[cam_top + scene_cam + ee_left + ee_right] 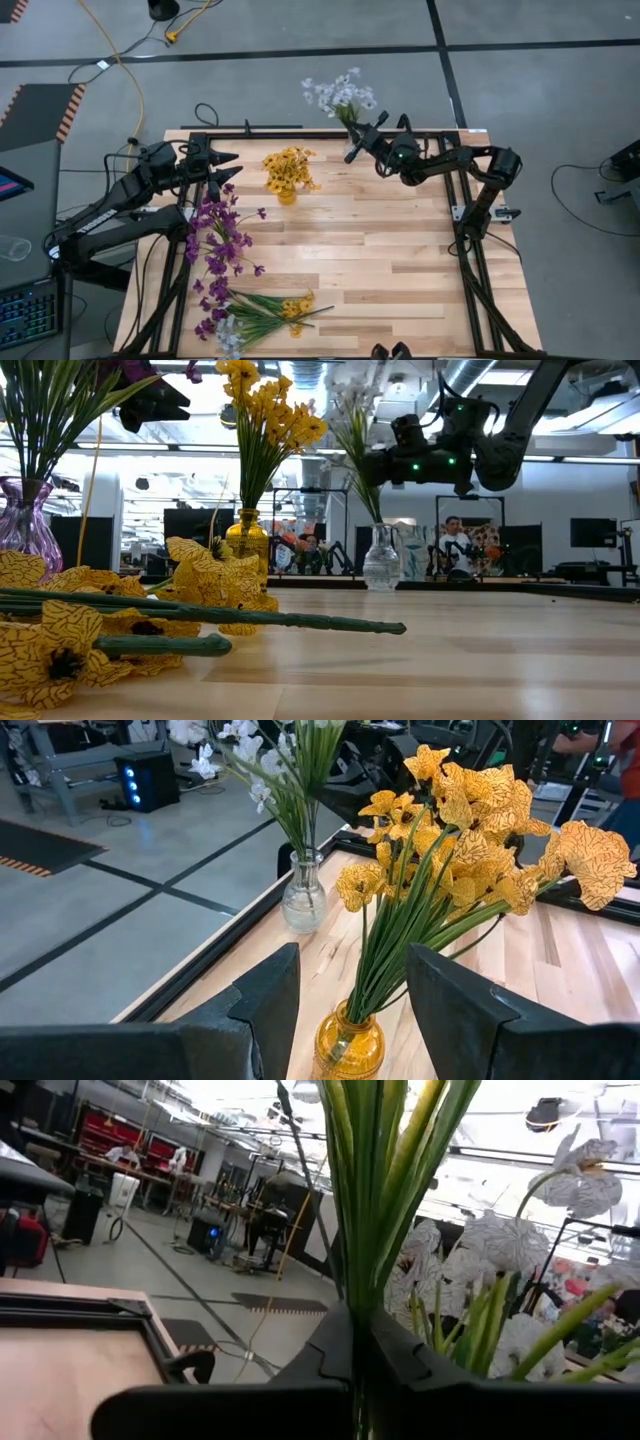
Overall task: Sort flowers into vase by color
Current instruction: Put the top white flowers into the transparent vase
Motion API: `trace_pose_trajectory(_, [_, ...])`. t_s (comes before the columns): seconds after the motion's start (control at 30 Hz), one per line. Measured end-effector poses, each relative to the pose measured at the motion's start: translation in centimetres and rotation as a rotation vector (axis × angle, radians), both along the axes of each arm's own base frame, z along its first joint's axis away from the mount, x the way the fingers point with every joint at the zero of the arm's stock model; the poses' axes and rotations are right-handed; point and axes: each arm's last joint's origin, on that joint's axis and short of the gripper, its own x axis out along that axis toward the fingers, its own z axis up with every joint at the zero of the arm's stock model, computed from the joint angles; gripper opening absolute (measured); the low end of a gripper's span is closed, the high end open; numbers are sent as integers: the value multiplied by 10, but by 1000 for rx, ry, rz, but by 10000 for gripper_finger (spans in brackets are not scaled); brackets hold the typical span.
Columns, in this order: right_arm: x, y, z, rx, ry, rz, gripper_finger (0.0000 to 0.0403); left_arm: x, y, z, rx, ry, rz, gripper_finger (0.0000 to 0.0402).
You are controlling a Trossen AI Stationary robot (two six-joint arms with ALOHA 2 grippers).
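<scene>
White flowers [340, 95] stand in a clear vase [381, 560] at the far edge of the surface [380, 260], their green stems pinched in the closed right hand [352, 128]. Yellow flowers [288, 168] fill an amber vase [247, 538] nearer the middle. Purple flowers [218, 240] rise from a purple vase [25, 525] on the left side. Unsorted flowers [255, 318], mixed yellow, purple and pale, lie flat at the near edge. Left hand [228, 170] hangs half open and empty just beside the yellow bunch, above the purple one. A person [455, 540] sits in the room beyond.
</scene>
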Motion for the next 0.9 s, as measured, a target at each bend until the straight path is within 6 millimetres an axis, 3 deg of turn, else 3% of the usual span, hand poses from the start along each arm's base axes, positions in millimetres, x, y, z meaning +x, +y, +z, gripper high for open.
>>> trace_pose_trajectory(0.17, [0,0,0,2,4,0,66,0,0,0,0,0,0,169])
trace_pose_trajectory(0.7, [1,0,-5,1,60,-7,71,0,0,0,0,0,0,169])
trace_pose_trajectory(0.9, [3,4,-5,0,67,-58,92,0,0,0,-3,-2,-9,169])
